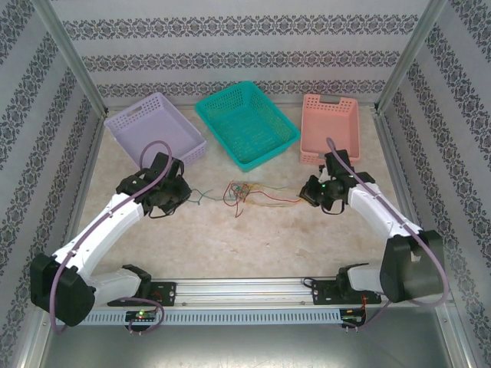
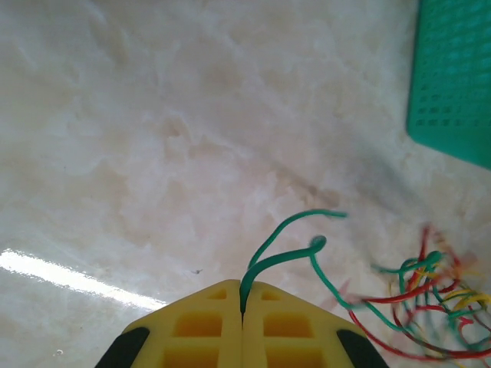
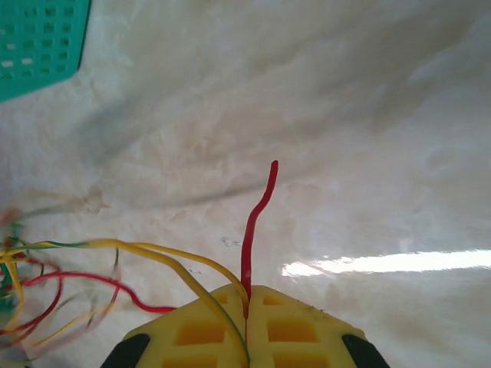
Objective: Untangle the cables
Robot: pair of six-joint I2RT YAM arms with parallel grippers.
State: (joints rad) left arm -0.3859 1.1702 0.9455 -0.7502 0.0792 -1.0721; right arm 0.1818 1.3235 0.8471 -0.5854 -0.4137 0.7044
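Observation:
A tangle of thin red, yellow and green cables lies mid-table between the two arms. My left gripper sits left of it, shut on a green cable that curls out from between the yellow fingers and runs right into the knot. My right gripper sits right of the knot. It is shut on a red cable, whose end sticks up past the fingertips, and on a yellow cable leading left to the knot.
Three baskets stand along the back: lilac at left, teal in the middle, pink at right. The teal basket's corner shows in the left wrist view and in the right wrist view. Patterned walls enclose the marble tabletop.

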